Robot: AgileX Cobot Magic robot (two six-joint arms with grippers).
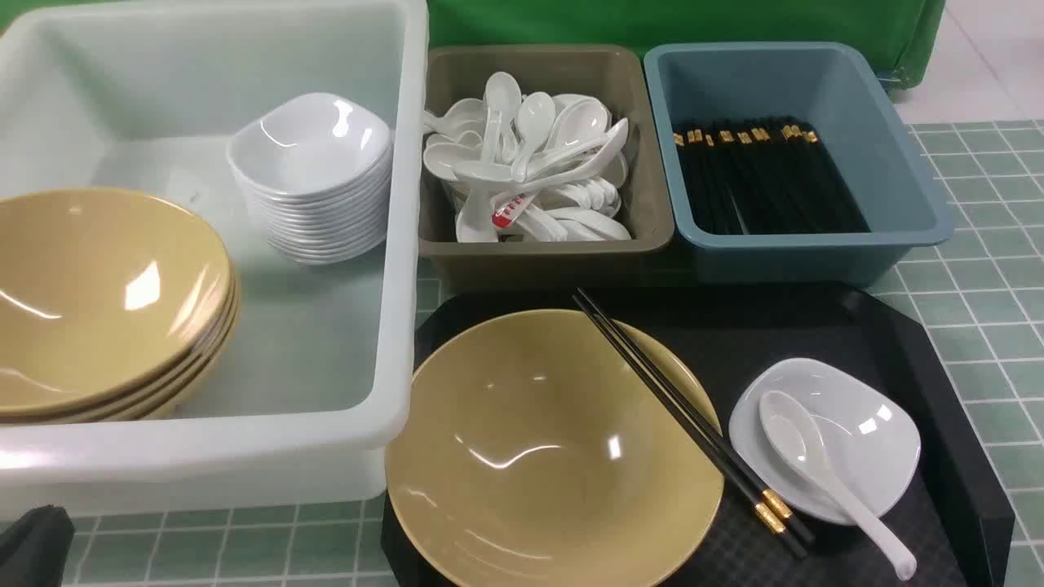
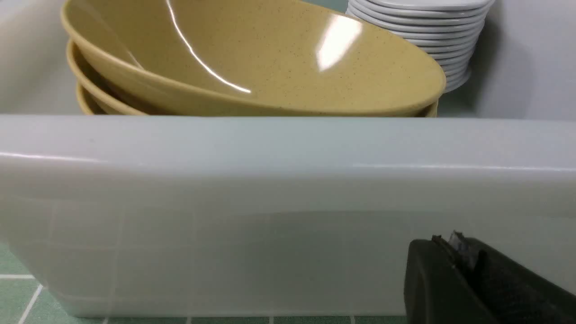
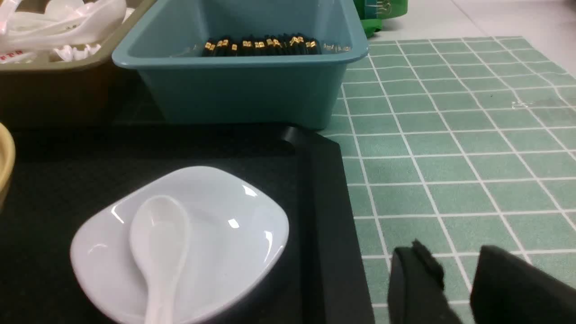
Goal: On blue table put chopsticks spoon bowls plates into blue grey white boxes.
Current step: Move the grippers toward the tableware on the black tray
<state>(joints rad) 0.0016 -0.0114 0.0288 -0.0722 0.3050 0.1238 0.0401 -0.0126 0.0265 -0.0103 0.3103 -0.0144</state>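
Observation:
On a black tray (image 1: 913,342) lie a yellow bowl (image 1: 538,465), a pair of black chopsticks (image 1: 677,412) resting across its rim, and a white plate (image 1: 848,424) (image 3: 211,234) with a white spoon (image 1: 816,465) (image 3: 157,243) in it. Behind stand the white box (image 1: 400,269) (image 2: 288,180), the grey box (image 1: 546,253) of spoons and the blue box (image 1: 816,253) (image 3: 243,90) of chopsticks. My left gripper (image 1: 37,542) (image 2: 454,245) is shut and empty, low before the white box's front wall. My right gripper (image 3: 454,265) is open and empty over the tablecloth beside the tray, out of the front view.
Inside the white box sit stacked yellow bowls (image 1: 98,302) (image 2: 252,63) and a stack of white plates (image 1: 314,179) (image 2: 427,31). A green gridded tablecloth (image 1: 979,310) (image 3: 450,148) covers the table; a green backdrop (image 1: 669,24) hangs behind the boxes.

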